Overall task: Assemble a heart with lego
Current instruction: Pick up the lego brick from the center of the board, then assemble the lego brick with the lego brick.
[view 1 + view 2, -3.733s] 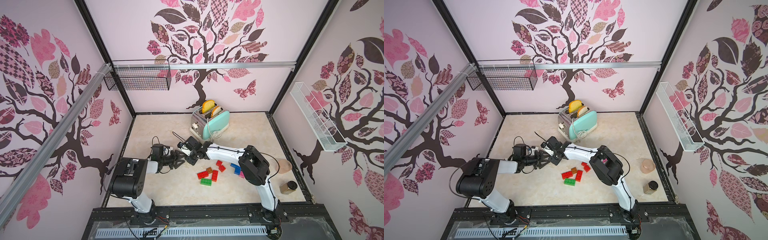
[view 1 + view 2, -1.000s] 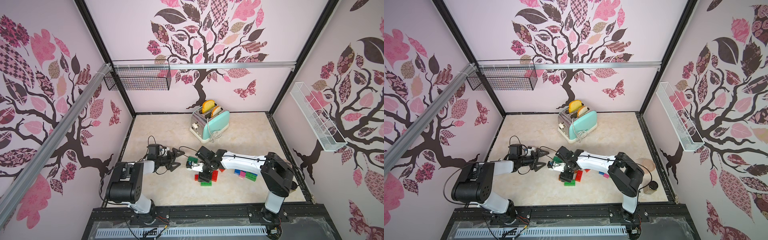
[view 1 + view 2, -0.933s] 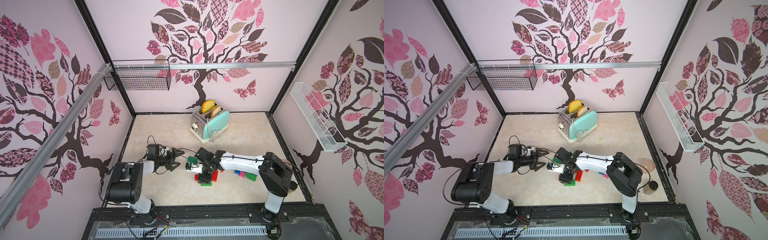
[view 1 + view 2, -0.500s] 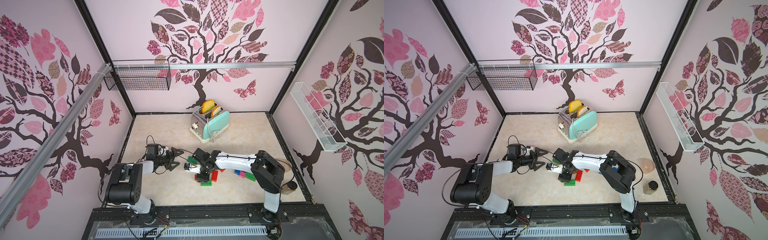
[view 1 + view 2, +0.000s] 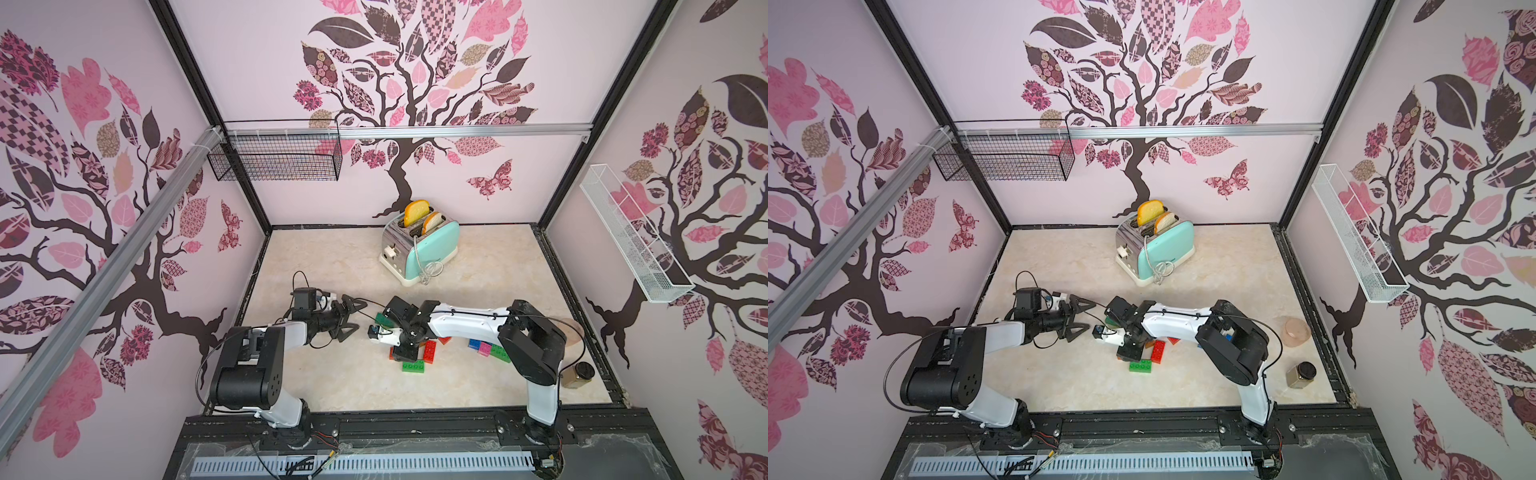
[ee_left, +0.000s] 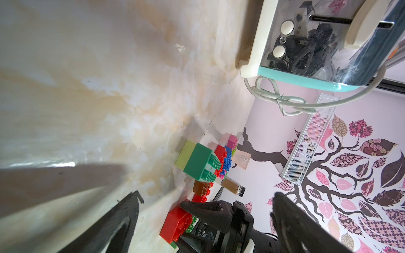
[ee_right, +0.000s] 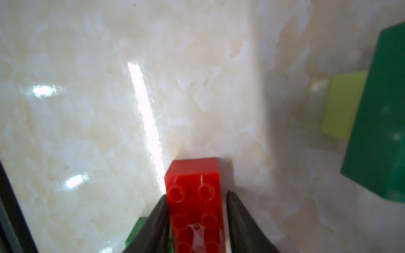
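Lego bricks lie mid-table. My right gripper (image 5: 405, 352) (image 7: 196, 195) points down over a red 2x4 brick (image 7: 192, 175) (image 6: 175, 223), its jaws astride the brick's long sides. One finger touches it and a thin gap shows at the other. A green brick (image 5: 412, 366) lies just in front, and another red brick (image 5: 430, 351) sits beside it. A dark green brick (image 5: 384, 320) (image 7: 381, 120) rests against a lime one (image 7: 341, 105). A brown brick (image 6: 200, 188) lies behind the red one. My left gripper (image 5: 360, 315) (image 6: 206, 195) hovers wide open and empty, left of the pile.
Blue, pink and green bricks (image 5: 484, 348) lie in a row to the right. A mint toaster (image 5: 424, 249) with bread stands at the back. A spice jar (image 5: 579, 374) and a pink cup (image 5: 1296, 332) sit at the right edge. Wire baskets (image 5: 274, 160) hang on the walls.
My right gripper's jaws have widened and are now around the red brick, and the arm's elbow has swung left. The left arm and the loose bricks stay put.
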Robot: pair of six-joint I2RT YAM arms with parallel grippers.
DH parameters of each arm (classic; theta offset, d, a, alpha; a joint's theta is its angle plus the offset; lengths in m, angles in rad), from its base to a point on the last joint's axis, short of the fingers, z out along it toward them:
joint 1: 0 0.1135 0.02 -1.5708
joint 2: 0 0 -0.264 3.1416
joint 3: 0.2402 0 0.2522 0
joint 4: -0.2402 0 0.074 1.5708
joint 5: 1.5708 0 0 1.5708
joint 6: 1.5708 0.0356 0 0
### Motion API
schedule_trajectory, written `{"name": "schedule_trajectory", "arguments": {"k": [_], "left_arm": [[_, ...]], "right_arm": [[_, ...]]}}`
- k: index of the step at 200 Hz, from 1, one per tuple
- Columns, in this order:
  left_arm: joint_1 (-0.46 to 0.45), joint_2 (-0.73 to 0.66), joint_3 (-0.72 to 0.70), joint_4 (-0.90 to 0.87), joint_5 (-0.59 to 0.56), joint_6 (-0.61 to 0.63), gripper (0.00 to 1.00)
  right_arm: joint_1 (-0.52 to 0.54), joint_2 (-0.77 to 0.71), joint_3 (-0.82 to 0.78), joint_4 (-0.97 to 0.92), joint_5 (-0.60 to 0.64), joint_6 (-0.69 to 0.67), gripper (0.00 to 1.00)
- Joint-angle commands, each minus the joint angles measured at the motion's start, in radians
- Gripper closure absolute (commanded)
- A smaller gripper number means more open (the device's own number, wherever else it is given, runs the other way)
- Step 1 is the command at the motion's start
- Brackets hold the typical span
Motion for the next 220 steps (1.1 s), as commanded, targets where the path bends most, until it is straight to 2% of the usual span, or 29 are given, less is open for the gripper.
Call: {"name": "schedule_trajectory", "arguments": {"k": [1,25,61,121,172,220], "left_arm": [[0.004,-0.013,0.007,-0.007,0.000,0.019,0.03],[0.005,-0.014,0.005,-0.007,-0.003,0.019,0.03],[0.004,-0.013,0.005,-0.007,-0.013,0.026,0.03],[0.004,0.019,0.036,0.036,-0.046,-0.012,0.03],[-0.004,0.048,0.019,0.183,-0.051,-0.092,0.03],[-0.037,0.080,0.010,0.322,-0.053,-0.161,0.03]], "right_arm": [[-0.008,-0.011,0.004,0.000,0.000,-0.003,0.60],[-0.011,-0.017,-0.004,0.002,0.006,-0.006,0.67],[-0.022,-0.056,0.017,0.001,-0.019,0.002,0.73],[-0.092,-0.065,0.210,-0.168,-0.066,0.002,0.76],[-0.130,0.055,0.411,-0.253,-0.065,-0.003,0.76],[-0.132,0.159,0.513,-0.256,-0.052,0.018,0.77]]}}
